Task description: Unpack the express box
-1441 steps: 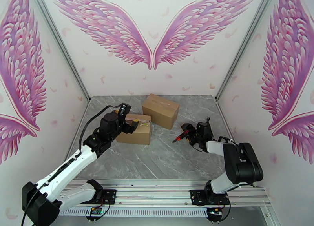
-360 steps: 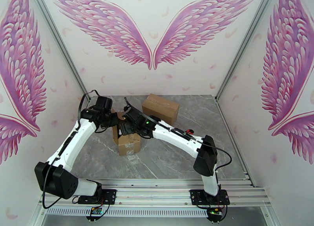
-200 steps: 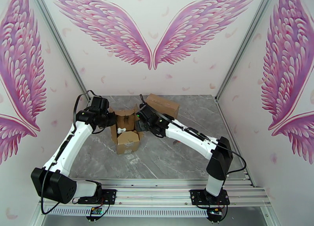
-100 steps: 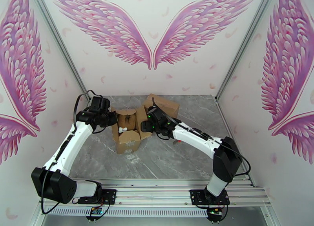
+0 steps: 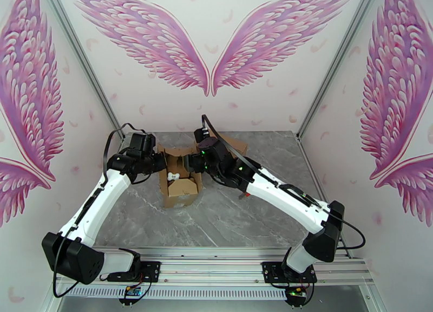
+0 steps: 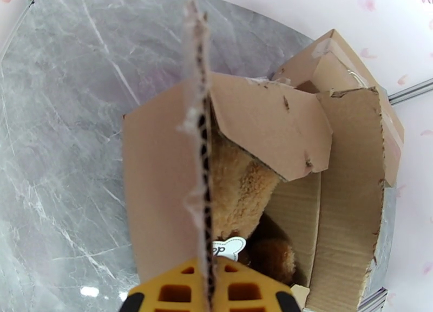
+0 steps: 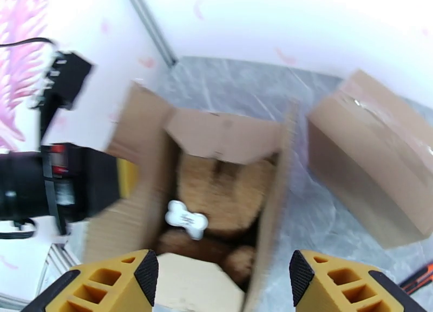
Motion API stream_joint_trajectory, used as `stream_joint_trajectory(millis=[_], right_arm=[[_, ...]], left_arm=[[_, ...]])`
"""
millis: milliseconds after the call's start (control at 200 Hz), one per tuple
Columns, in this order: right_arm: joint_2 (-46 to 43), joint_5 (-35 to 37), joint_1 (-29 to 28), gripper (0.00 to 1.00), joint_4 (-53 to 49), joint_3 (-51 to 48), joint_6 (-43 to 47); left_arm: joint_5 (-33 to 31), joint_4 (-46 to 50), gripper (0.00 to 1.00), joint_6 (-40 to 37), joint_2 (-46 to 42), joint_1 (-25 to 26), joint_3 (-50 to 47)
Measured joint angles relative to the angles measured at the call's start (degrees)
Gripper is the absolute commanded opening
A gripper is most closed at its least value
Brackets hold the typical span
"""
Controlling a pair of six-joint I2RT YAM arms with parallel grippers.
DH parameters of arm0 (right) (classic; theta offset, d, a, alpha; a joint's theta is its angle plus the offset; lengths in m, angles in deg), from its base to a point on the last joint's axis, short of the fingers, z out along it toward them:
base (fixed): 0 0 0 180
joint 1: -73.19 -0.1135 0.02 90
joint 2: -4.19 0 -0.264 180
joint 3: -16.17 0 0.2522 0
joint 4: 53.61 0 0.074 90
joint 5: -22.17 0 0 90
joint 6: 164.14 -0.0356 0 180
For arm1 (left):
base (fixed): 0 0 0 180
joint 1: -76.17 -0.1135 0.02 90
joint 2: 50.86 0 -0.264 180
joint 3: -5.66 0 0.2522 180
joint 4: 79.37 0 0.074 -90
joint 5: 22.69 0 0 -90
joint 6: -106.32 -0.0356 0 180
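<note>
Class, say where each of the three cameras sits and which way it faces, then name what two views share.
Top external: above and behind the robot, facing the open box; both arms show.
Left wrist: on the left gripper, looking along the flap it pinches; yellow fingers show.
Right wrist: on the right gripper, looking down into the box; spread fingers show.
Both wrist views share the plush toy and its bone tag.

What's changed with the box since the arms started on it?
The near box was turned and its flaps opened, showing a plush toy. The left end effector moved to a side flap and clamps it; the right end effector came across and hovers open above. The other box stayed sealed behind.
</note>
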Motion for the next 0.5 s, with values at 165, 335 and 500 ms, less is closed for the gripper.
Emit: stream_joint_trajectory(millis=[165, 335, 500], right_arm=[[3.63, -2.43, -0.50, 0.57, 1.51, 1.16, -0.02], [9.16, -3.89, -0.44, 0.57, 1.64, 1.09, -0.31], [11.52, -4.24, -0.15, 0.61, 1.64, 1.01, -0.87]], left_arm=[[-0.76, -1.14, 0.00, -0.07, -0.46, 1.95, 0.04], [-0.55, -2.21, 0.00, -0.70, -0.50, 3.30, 0.11], [0.07, -3.15, 0.00, -1.31, -0.50, 4.07, 0.13]])
